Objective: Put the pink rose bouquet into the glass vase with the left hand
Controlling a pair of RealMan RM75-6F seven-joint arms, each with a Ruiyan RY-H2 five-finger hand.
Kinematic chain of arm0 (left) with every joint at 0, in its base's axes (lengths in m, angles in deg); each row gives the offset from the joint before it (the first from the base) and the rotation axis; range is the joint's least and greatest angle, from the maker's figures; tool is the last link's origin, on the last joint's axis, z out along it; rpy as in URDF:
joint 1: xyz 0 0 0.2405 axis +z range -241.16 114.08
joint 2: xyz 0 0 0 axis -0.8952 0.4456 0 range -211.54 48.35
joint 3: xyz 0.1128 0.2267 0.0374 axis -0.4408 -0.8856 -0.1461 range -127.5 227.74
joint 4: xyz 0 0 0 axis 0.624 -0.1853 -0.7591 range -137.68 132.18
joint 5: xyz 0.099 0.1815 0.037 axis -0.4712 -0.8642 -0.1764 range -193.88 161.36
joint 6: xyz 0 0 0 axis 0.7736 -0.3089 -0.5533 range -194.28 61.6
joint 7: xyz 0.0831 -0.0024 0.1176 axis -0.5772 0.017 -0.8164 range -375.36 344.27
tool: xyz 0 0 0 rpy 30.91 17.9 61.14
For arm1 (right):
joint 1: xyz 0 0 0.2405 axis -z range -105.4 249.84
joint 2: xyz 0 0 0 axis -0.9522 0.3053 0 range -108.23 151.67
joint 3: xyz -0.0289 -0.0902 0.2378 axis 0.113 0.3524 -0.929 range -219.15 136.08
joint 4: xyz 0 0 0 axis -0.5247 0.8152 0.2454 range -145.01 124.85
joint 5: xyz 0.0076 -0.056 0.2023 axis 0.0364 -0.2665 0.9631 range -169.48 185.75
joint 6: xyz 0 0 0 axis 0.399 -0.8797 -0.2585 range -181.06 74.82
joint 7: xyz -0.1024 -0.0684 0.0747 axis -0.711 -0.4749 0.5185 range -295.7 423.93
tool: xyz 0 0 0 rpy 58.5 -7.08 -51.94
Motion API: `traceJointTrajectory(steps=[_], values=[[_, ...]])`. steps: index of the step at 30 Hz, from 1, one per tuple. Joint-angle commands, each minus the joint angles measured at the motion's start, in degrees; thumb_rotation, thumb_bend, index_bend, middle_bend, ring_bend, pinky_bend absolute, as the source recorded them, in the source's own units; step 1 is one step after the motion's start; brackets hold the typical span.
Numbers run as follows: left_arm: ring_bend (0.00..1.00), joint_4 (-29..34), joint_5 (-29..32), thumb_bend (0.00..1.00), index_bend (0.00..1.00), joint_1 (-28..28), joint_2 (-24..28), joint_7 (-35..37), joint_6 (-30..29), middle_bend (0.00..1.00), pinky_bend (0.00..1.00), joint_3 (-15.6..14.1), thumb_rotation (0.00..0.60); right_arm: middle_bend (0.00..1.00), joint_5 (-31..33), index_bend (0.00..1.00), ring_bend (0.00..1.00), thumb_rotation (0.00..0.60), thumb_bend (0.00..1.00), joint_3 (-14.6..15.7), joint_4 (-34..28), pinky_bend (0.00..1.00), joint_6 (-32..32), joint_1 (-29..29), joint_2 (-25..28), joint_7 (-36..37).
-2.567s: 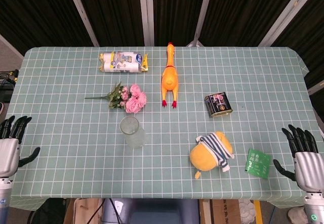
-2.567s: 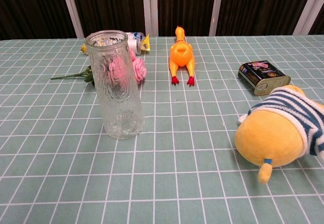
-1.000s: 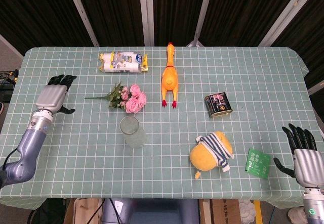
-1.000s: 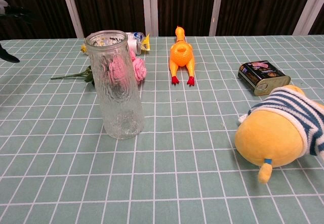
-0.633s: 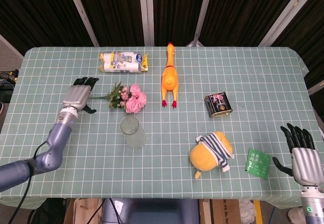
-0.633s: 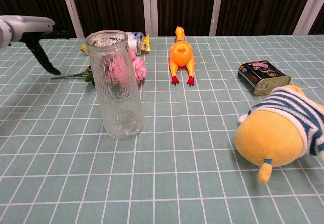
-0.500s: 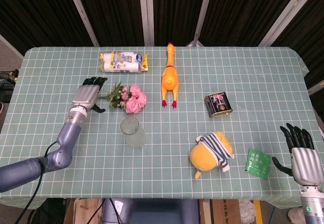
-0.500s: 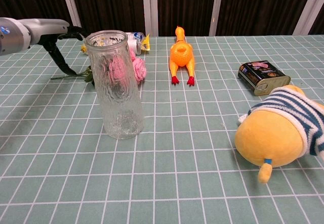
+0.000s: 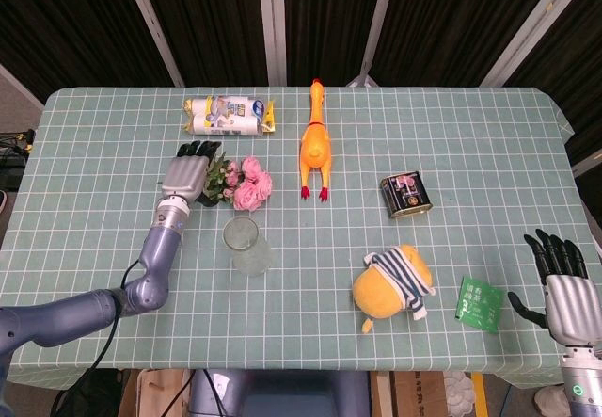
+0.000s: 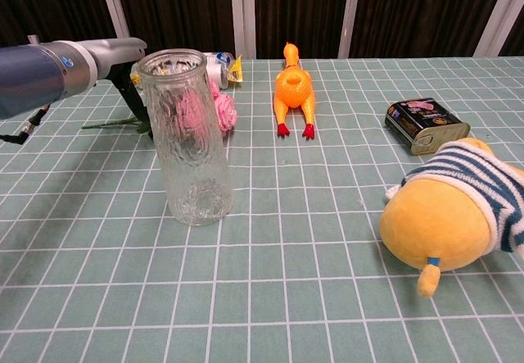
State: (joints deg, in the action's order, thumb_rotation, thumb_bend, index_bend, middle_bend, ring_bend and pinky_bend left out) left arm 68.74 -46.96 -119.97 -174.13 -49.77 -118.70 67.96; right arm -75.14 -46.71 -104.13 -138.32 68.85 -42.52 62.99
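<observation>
Left hand (image 9: 185, 177) lay over the pink rose bouquet's (image 9: 243, 184) stem end — grip unclear. Only the head view showed the right hand (image 9: 562, 285), fingers spread; the chest view had the glass vase (image 10: 187, 139) masking the blooms.

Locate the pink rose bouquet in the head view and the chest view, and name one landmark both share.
Head view: pink rose bouquet lies left of centre, beside the left hand, just beyond the glass vase.
Chest view: upper left, pink rose bouquet mostly seen through and behind the glass vase.
Shared landmark: the rubber chicken, to its right in both.
</observation>
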Motion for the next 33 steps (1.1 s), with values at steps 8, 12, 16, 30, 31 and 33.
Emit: traceJointTrajectory(steps=[8,12,16,30,31,33], values=[[0.0,-6.44,1.55,0.18,0.03,-2.46,-5.05,-0.88,1.84,0.05,0.03,-0.37,0.6,0.07,0.25,0.11,0.03,0.6,0.27,-0.2,0.21,0.0,-0.13,0.11,0.27,0.92],[0.0,-10.83,0.61,0.2,0.03,-3.74,-8.4,-1.45,2.57,0.06,0.03,-1.0,0.6,0.07,0.54,0.11,0.03,0.6,0.27,-0.2,0.44,0.0,0.37,-0.05,0.18,1.2],[0.01,-14.34,-0.19,0.26,0.06,-4.28,-10.94,-0.83,3.15,0.09,0.06,-0.85,0.6,0.07,0.54,0.11,0.03,0.6,0.27,-0.22,0.53,0.0,0.37,-0.05,0.22,1.43],[0.15,-22.34,-6.91,0.43,0.23,-5.05,-16.59,0.77,1.13,0.33,0.22,-1.1,0.6,0.07,0.6,0.12,0.03,0.6,0.27,-0.19,0.71,0.0,0.39,0.06,0.4,2.31],[0.17,-22.99,-7.37,0.45,0.25,-5.09,-17.01,0.61,1.09,0.35,0.23,-1.21,0.6,0.07,0.61,0.12,0.03,0.6,0.27,-0.21,0.73,0.0,0.36,0.07,0.42,2.4],[0.2,-23.78,-8.07,0.48,0.29,-5.13,-17.55,0.6,0.83,0.39,0.28,-1.25,0.6,0.07,0.64,0.12,0.03,0.6,0.27,-0.24,0.76,0.0,0.31,0.09,0.44,2.52]])
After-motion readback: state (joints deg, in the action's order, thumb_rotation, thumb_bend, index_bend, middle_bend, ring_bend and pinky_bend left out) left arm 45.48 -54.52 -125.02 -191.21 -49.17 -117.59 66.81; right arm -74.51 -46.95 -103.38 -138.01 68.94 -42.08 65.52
